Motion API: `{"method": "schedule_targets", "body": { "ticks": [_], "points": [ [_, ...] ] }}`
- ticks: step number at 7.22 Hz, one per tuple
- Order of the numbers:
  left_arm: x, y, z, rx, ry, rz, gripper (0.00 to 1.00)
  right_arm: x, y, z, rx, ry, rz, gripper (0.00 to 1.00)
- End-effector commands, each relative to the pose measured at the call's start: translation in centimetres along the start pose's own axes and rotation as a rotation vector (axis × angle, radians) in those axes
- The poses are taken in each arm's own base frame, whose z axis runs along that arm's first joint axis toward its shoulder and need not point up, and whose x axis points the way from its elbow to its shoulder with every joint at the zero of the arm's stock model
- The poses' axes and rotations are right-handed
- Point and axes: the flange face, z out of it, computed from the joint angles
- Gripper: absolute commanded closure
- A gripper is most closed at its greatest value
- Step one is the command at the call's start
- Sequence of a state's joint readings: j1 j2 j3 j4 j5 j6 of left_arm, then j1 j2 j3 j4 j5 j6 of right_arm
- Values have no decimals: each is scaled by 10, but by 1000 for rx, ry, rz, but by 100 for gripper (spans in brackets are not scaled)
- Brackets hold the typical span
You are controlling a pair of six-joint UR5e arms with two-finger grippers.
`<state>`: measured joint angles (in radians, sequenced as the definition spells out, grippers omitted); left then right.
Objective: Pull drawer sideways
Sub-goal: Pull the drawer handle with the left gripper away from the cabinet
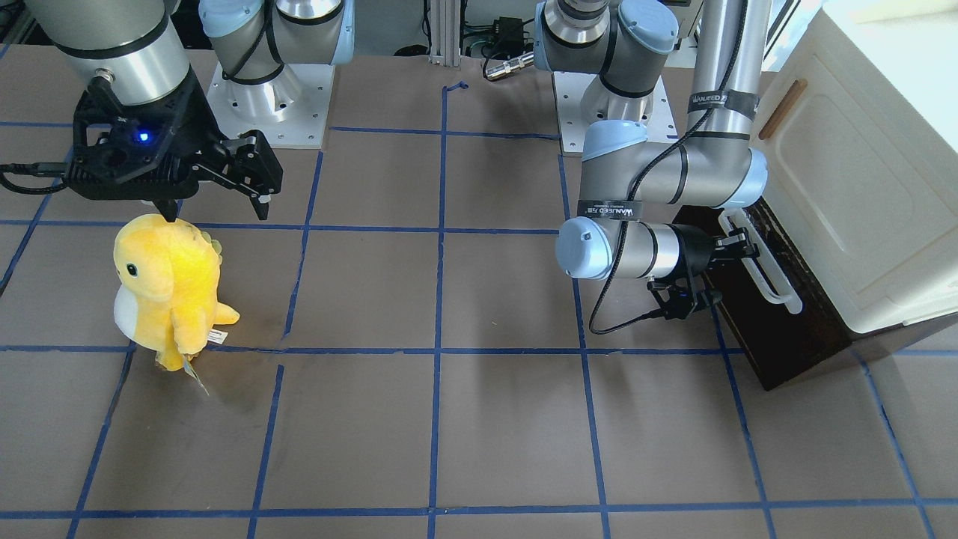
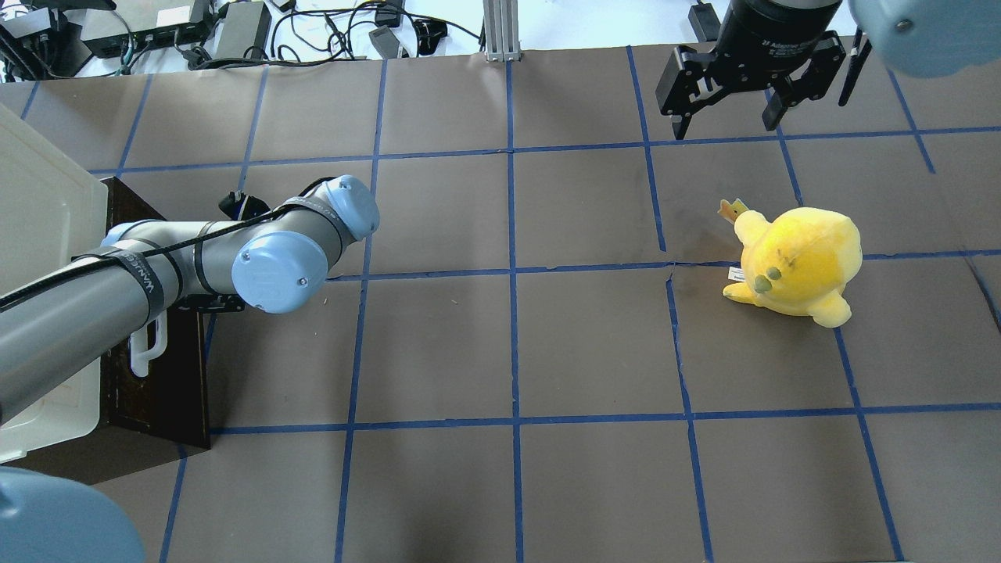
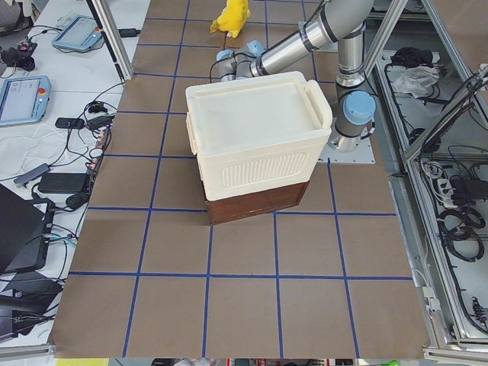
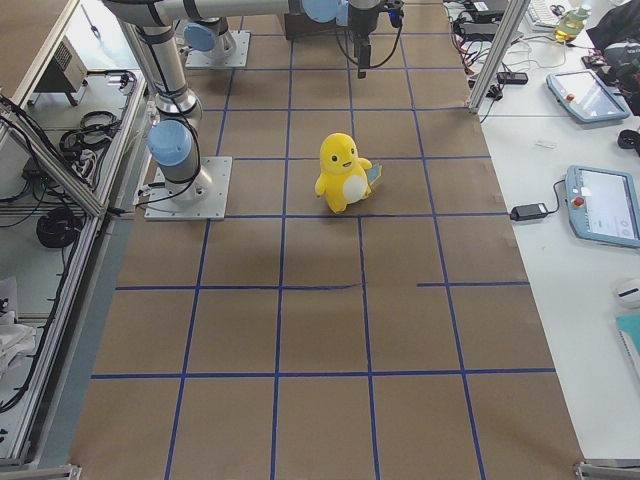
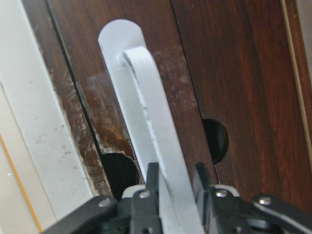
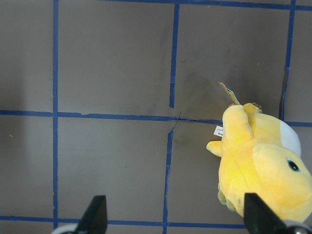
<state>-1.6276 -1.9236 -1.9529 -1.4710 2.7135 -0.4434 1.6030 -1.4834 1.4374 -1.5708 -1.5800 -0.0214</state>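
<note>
Looking at the left wrist view, the left gripper (image 5: 176, 171) has its jaws clamped across the white handle (image 5: 146, 97), one finger on each side. The bar's long axis runs along the front of the drawer (image 1: 778, 337), which sits under the cream cabinet (image 1: 861, 187) at the table's left end. So I'd guess the pull goes square to the bar, toward mid-table. The right gripper (image 2: 725, 129) hangs wide open, way off by the plush (image 2: 798, 258).

Drawer (image 5: 234, 73): dark glossy wood, scuffed near edge. Handle (image 5: 156, 126): smooth white plastic. Plush toy (image 1: 168, 288): fuzzy yellow cloth.
</note>
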Motion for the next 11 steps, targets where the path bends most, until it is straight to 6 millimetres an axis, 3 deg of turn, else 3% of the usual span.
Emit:
{"method": "schedule_targets", "body": {
  "ticks": [1, 6, 11],
  "points": [
    [0, -1, 0, -1, 1, 0, 78, 0, 0, 0, 0, 0, 0, 0],
    [6, -2, -4, 7, -1, 11, 81, 0, 0, 0, 0, 0, 0, 0],
    [7, 0, -28, 55, -3, 10, 81, 0, 0, 0, 0, 0, 0, 0]
  ]
}}
